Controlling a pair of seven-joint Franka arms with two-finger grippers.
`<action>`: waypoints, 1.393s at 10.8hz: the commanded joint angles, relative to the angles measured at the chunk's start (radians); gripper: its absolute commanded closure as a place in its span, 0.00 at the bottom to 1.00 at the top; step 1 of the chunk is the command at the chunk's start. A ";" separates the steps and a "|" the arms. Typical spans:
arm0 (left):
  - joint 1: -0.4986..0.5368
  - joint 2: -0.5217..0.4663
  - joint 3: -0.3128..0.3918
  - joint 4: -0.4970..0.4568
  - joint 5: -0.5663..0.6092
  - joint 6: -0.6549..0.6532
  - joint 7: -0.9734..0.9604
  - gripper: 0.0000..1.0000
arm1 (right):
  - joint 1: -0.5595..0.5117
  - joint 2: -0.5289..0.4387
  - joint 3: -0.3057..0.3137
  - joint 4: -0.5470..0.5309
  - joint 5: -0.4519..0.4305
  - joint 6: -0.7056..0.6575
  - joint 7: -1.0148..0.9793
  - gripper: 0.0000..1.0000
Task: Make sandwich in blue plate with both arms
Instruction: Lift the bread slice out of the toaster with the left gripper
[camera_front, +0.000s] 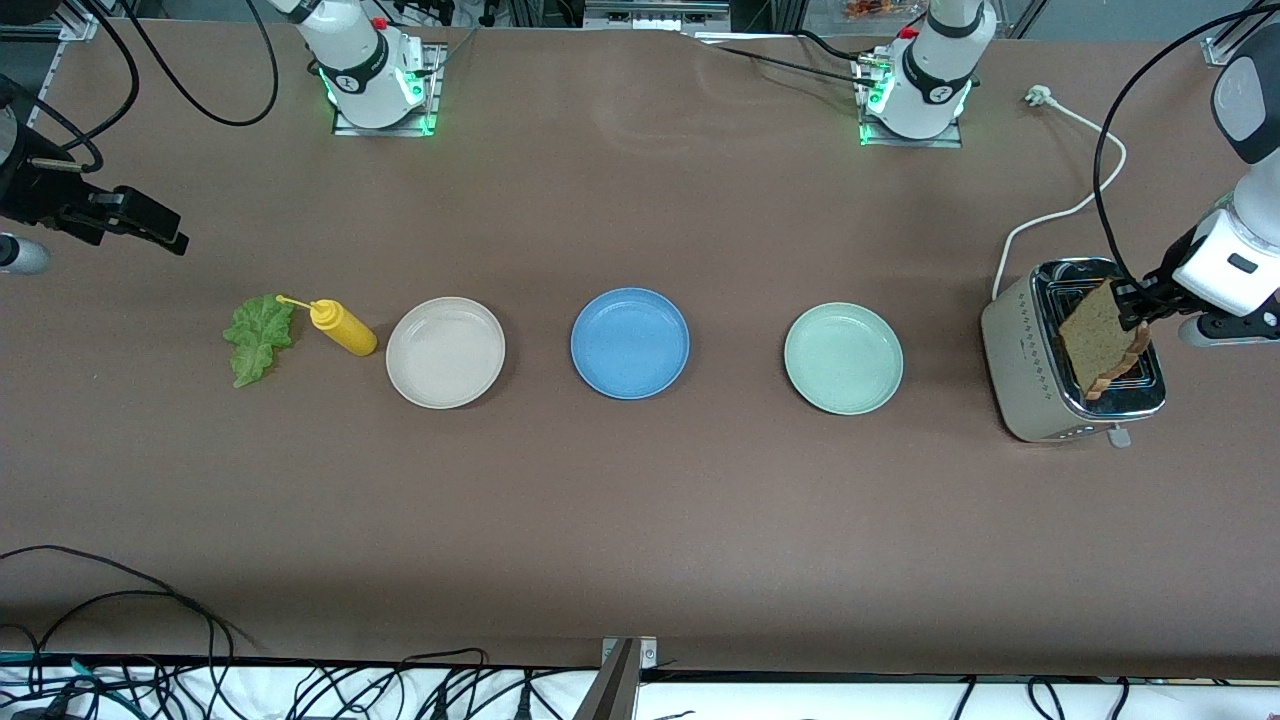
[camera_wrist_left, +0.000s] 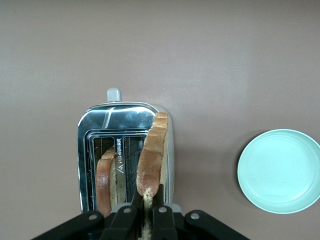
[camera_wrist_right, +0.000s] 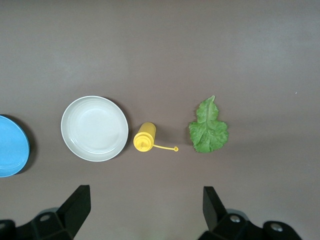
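Brown tabletop, plates in a row. Right gripper (camera_front: 150, 230) waits spread wide and empty over the table's right-arm end, lettuce (camera_front: 258, 335) and mustard bottle (camera_front: 342, 327) nearby; blue plate (camera_front: 630, 343) sits bare mid-row, then the left gripper (camera_front: 1135, 305) pinching a toast slice (camera_front: 1100, 335) over the toaster (camera_front: 1040, 370). Best to lift straight, clear the slot, then swing plateward.

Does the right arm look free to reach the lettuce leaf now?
Probably yes: the right gripper is open above the table, and the lettuce leaf lies uncovered beside the yellow squeeze bottle.
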 joint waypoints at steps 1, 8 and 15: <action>0.011 -0.016 -0.039 0.006 0.031 -0.007 -0.023 1.00 | -0.008 0.002 0.009 0.013 -0.004 -0.014 0.014 0.00; 0.016 -0.017 -0.168 0.006 0.019 -0.007 -0.138 1.00 | -0.008 0.002 0.009 0.013 -0.004 -0.014 0.014 0.00; 0.014 0.030 -0.377 0.019 0.004 -0.052 -0.240 1.00 | -0.011 0.000 0.007 0.013 -0.005 -0.016 0.008 0.00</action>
